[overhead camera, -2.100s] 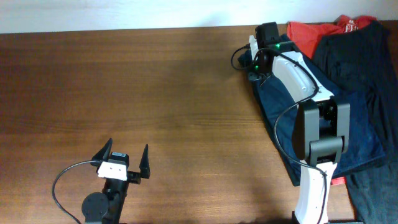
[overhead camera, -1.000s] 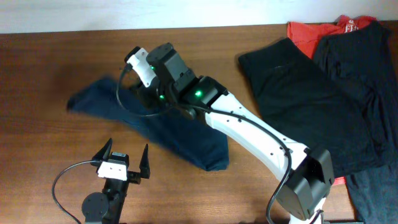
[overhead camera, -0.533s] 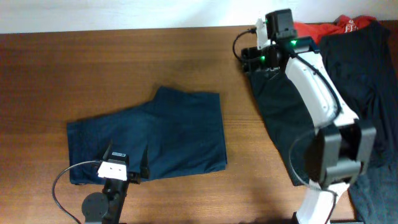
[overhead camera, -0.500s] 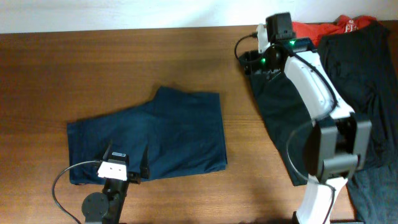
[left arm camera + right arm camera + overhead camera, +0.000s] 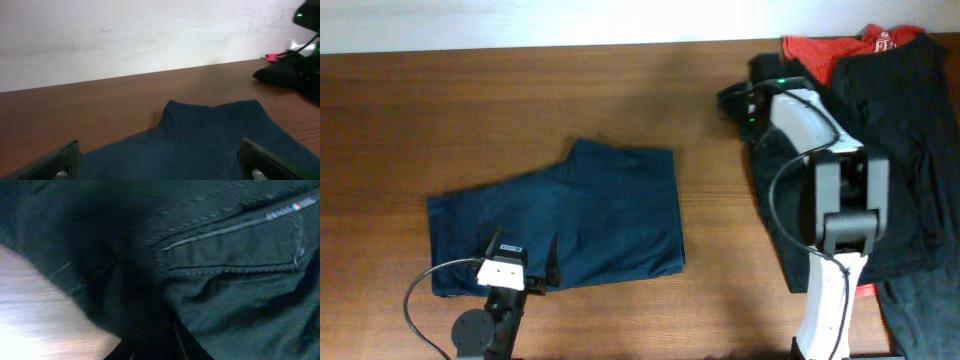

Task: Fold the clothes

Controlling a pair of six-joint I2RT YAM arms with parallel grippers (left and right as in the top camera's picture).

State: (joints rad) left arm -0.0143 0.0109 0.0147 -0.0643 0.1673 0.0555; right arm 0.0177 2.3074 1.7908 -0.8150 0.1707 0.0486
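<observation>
The navy-blue shorts [image 5: 570, 220] lie spread flat on the table [image 5: 440, 110], left of centre. Their near edge is under the left jaws, which stand wide apart with nothing between them (the left wrist view shows both fingertips [image 5: 62, 159] well above the blue cloth). The right jaws are down at the far corner of the black garment [image 5: 785, 215] on the right side. I cannot tell whether they are parted or pinching fabric, as dark stitched cloth fills the right wrist view. A red piece [image 5: 825, 52] lies just beyond and a grey-blue one [image 5: 910, 120] at the near right.
</observation>
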